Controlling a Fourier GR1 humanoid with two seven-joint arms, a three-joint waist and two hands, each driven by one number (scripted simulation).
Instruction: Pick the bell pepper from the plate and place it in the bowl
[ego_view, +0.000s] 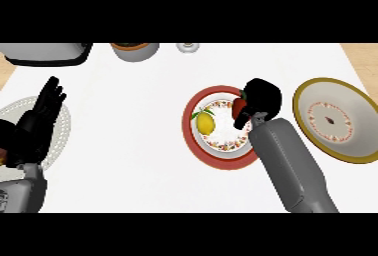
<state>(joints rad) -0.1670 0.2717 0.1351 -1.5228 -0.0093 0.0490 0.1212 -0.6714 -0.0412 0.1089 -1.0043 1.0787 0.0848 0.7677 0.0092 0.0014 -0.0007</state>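
The right hand (260, 100) curls round the red bell pepper (239, 107) above the plate (198, 107); the bowl (306, 97) lies just right of the hand. No writing reads.

- Right hand (260, 100), black, at centre right, fingers curled round a red item; its grey forearm slants up from the lower edge.
- Left hand (40, 117) rests open at far left, fingers up.

white counter (140, 150), tan floor (362, 55)

Bare counter (133, 150) (plate (193, 107) to bowl (304, 90))
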